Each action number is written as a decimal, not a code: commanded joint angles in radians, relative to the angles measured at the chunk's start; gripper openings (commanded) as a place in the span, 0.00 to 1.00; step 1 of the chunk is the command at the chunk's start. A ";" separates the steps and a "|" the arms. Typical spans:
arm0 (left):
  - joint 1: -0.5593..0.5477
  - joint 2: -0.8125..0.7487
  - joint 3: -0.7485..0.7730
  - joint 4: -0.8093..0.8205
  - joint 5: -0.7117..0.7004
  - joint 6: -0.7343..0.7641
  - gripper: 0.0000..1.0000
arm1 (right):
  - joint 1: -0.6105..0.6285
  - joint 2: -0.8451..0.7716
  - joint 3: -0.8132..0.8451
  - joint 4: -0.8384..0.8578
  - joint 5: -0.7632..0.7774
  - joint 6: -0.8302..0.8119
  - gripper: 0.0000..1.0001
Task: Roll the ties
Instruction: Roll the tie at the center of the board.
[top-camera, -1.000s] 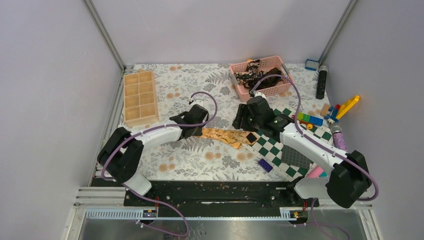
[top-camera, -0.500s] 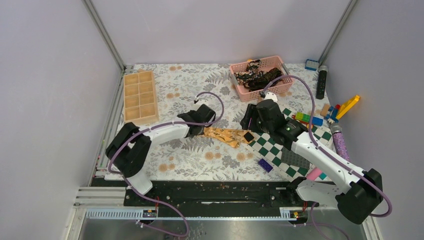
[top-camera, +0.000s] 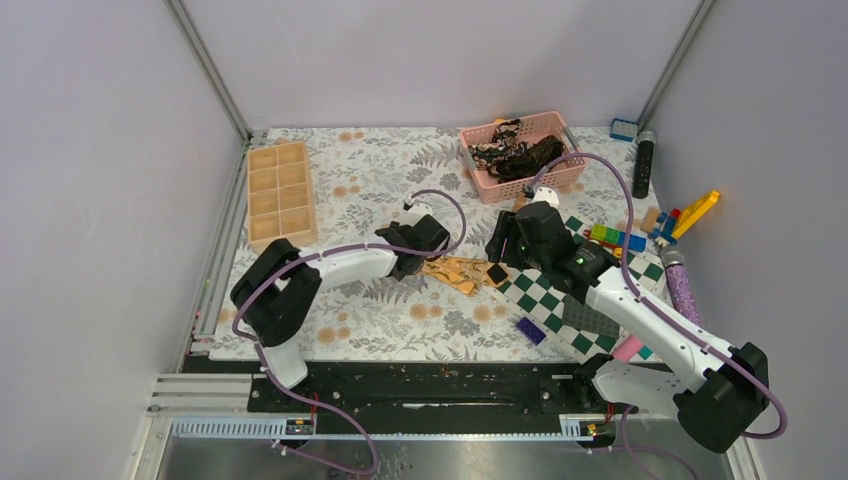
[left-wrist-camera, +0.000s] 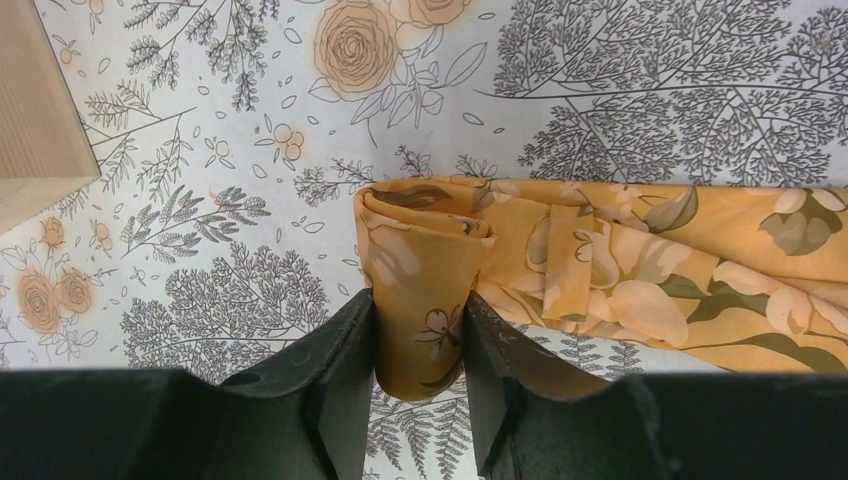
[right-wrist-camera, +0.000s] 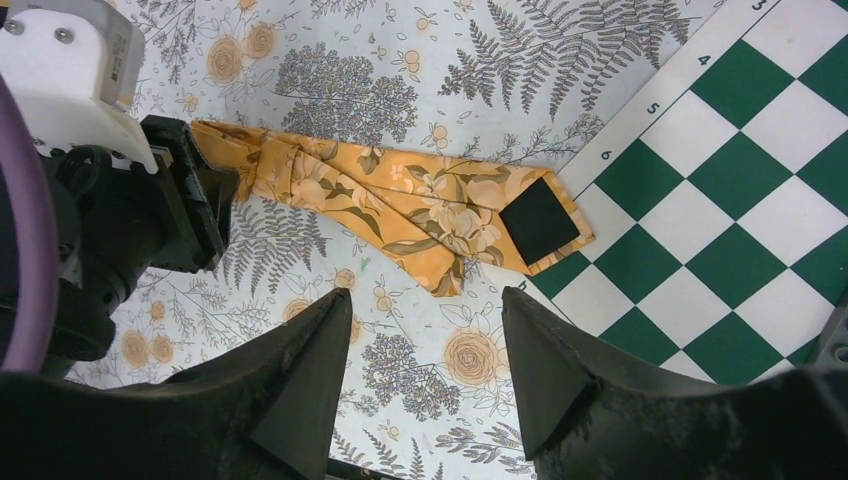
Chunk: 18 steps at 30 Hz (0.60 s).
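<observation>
The golden-tan tie (top-camera: 462, 273) lies on the floral cloth, its wide end with a black patch (right-wrist-camera: 538, 220) resting on the edge of the checkered board (top-camera: 560, 300). Its narrow end is wound into a small roll (left-wrist-camera: 420, 250). My left gripper (left-wrist-camera: 420, 310) is shut on that roll, one finger on each side; in the top view the left gripper (top-camera: 422, 262) sits at the tie's left end. My right gripper (right-wrist-camera: 425, 330) hangs open over bare cloth just short of the tie's (right-wrist-camera: 400, 200) wide end, holding nothing. Dark ties (top-camera: 515, 155) lie heaped in the pink basket (top-camera: 490, 185).
A tan compartment tray (top-camera: 280, 195) lies at the back left. Toy bricks (top-camera: 640, 240), a black cylinder (top-camera: 643, 165), a glittery purple tube (top-camera: 683, 285) and a blue block (top-camera: 623, 128) crowd the right side. A purple brick (top-camera: 531, 331) lies near the board's front corner.
My left gripper has turned almost in place with the golden tie's roll in it. The right arm has shifted slightly right.
</observation>
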<state>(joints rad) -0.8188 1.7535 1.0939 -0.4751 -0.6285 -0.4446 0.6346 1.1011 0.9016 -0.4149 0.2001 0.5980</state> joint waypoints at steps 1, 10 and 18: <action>-0.026 0.037 0.060 -0.027 -0.054 0.001 0.36 | -0.008 -0.021 -0.001 -0.001 0.037 -0.015 0.64; -0.062 0.081 0.118 -0.051 -0.047 0.007 0.44 | -0.010 -0.022 -0.015 -0.001 0.036 -0.014 0.65; -0.075 0.088 0.141 -0.056 -0.013 0.010 0.53 | -0.011 -0.018 -0.018 -0.002 0.036 -0.017 0.66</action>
<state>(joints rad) -0.8890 1.8359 1.1858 -0.5323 -0.6544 -0.4408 0.6334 1.0996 0.8864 -0.4183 0.2005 0.5949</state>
